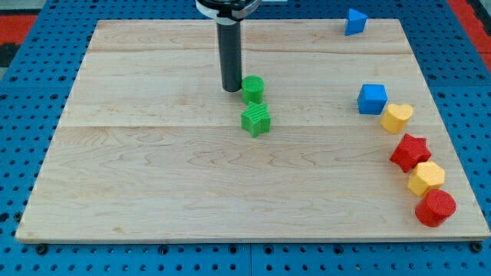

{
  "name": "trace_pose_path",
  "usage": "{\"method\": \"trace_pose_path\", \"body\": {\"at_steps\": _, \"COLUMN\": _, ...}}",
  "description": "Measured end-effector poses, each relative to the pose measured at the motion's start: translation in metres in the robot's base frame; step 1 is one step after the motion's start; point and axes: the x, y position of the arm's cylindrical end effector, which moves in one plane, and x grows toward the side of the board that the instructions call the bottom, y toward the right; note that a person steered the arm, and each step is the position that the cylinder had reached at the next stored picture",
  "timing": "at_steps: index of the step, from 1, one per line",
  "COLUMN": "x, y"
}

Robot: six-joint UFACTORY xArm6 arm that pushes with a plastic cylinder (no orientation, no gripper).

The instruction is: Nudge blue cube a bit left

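camera view: one blue cube (372,99), two green blocks (255,120)

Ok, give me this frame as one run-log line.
tip: beside green cylinder, at its left | blue cube: untouched, view's right, next to yellow heart | nudge: not yet begun

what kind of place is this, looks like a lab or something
Most likely a robotics lab test bench: a pale wooden board lies on a blue perforated metal base, small coloured plastic blocks such as the blue cube are scattered on it, and my tip rests beside a green cylinder.
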Motion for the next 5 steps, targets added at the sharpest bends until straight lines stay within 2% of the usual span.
{"method": "trace_pose_path", "body": {"at_steps": 1, "x": 0.0, "y": -0.011}}
{"method": "trace_pose_path", "body": {"at_steps": 2, "x": -0.028, "y": -0.047}}
{"method": "trace_pose_path", "body": {"at_steps": 3, "x": -0.074, "y": 0.013}}
{"method": "trace_pose_path", "body": {"at_steps": 4, "x": -0.091, "y": 0.105}}
{"method": "trace_pose_path", "body": {"at_steps": 5, "x": -0.092, "y": 0.121}}
